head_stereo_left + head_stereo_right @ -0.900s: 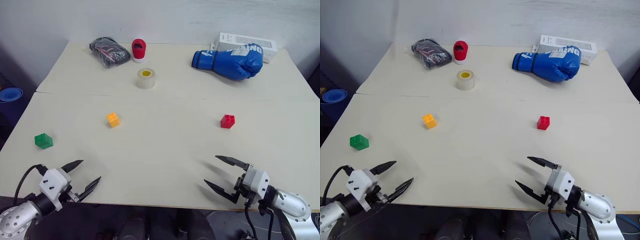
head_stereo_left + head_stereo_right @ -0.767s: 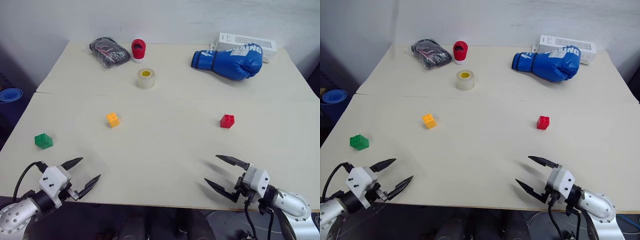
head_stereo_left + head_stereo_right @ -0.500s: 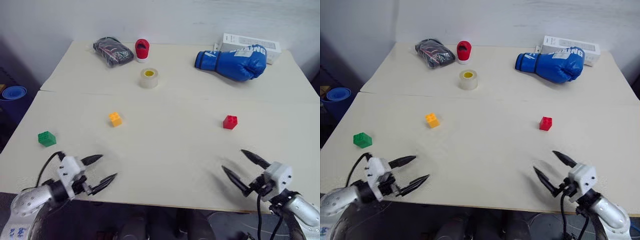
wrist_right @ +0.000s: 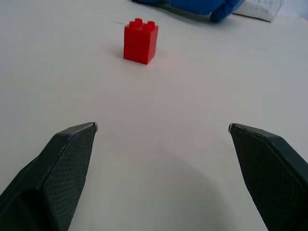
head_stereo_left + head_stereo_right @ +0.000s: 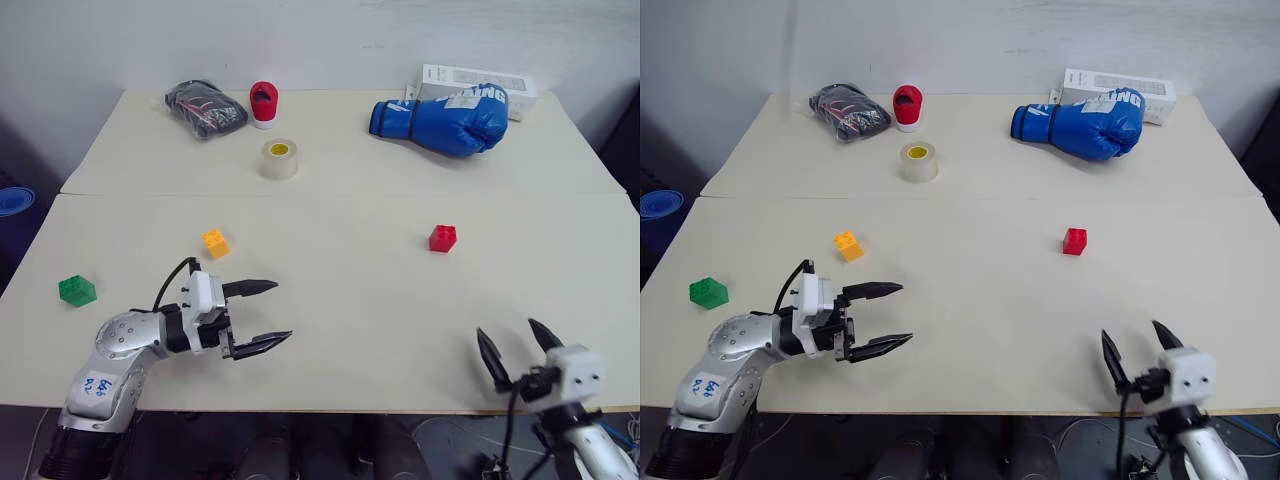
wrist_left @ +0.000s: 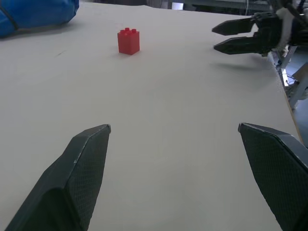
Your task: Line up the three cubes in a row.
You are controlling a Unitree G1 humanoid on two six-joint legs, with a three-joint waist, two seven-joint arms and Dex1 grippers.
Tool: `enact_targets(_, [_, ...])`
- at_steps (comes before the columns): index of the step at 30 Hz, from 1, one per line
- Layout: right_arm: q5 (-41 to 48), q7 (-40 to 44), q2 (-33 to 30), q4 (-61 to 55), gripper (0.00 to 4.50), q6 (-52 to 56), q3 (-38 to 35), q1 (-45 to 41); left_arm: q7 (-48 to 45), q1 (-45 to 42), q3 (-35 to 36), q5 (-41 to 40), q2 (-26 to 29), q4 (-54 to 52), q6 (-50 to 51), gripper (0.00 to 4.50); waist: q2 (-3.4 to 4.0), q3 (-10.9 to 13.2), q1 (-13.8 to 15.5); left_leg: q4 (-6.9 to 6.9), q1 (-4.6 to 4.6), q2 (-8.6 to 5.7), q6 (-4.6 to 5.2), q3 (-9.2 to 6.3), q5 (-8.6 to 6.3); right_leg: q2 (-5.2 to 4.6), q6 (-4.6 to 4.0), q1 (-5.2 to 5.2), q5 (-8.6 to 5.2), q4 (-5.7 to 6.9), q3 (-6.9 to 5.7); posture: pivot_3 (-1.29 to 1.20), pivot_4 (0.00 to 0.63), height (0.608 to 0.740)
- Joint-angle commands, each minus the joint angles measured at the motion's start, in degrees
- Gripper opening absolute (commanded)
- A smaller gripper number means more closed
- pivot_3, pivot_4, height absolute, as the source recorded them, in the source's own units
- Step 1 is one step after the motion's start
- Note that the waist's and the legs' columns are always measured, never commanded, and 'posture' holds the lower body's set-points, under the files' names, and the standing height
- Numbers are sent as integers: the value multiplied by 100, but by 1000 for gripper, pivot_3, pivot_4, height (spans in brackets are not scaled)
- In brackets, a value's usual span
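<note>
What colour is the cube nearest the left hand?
Orange-yellow: the cube shows best in the left eye view, just beyond the open left hand.

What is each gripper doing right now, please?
Left gripper: open, holding nothing.
Right gripper: open, holding nothing.

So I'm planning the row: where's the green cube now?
The green cube sits alone near the table's left edge in the head views, left of the orange-yellow cube and the left gripper.
</note>
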Motion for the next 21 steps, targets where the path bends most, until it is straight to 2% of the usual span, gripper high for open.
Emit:
enact_targets(1, [-76,-548,58,-189,4500,666,230,-901,-9,-26,-50,29,-27,-56,-9,4482,-1,0,-8,0,0,0,-1,0,1,0,0,0,0,-1,0,0,150,740])
enact_targets(5, [-338,-858,120,976,4500,889,454,-2415,169,109,-40,-32,-96,-165,144,4482,-1,0,-1,3,-2,-2,1,0,8,0,0,-1,0,11,-3,0,150,740])
enact_targets(8, [-549,-1128,172,1778,4500,829,504,-3173,193,188,-10,-16,-80,-234,173,4482,-2,1,16,3,-12,-4,5,-6,20,1,0,-1,0,19,-15,0,150,740])
enact_targets(11, [-663,-1186,209,2240,4500,654,591,-3509,256,224,65,0,-46,-274,187,4482,-2,0,11,3,-18,-13,13,-6,25,-5,1,0,1,16,-18,0,150,740])
enact_targets(14, [-736,-1262,261,2452,3839,565,601,-3577,304,333,155,-17,-5,-361,191,4500,-2,0,-7,3,-18,-14,14,-7,25,-6,2,0,1,16,-18,0,150,740])
enact_targets(21, [-690,-1278,352,2675,1414,346,592,-3693,404,489,130,3,-35,-551,210,4500,-2,0,-25,3,-15,-12,10,-6,29,-6,2,0,1,22,-16,0,150,740])
